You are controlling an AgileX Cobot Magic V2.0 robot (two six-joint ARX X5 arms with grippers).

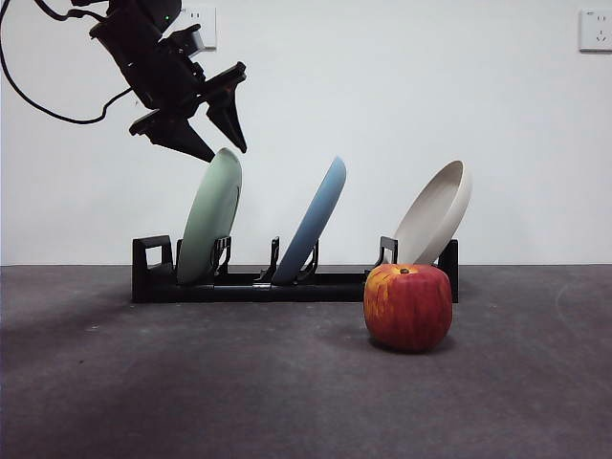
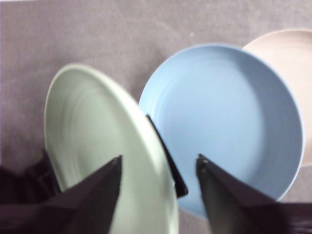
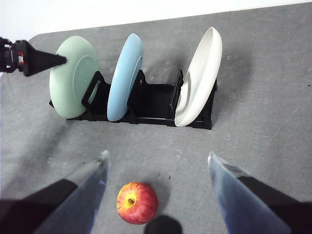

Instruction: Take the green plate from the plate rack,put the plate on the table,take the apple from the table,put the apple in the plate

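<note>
Barely starting: left gripper point(image 1: 218, 151) hovering spread apart at green plate point(image 1: 208, 222) rim, 12 o'clock; plate sitting in plate rack point(image 1: 287, 282), apple point(image 1: 407, 306) waiting on counter point(image 1: 191, 382); right gripper point(image 3: 156, 163) idling, apart.

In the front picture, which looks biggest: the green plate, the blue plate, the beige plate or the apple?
1. Green plate and beige-white plate: alike, no telling.
2. Light blue plate, slimmer edge-on.
3. Apple, smallest, though nearer the camera, which flatters it.
</note>
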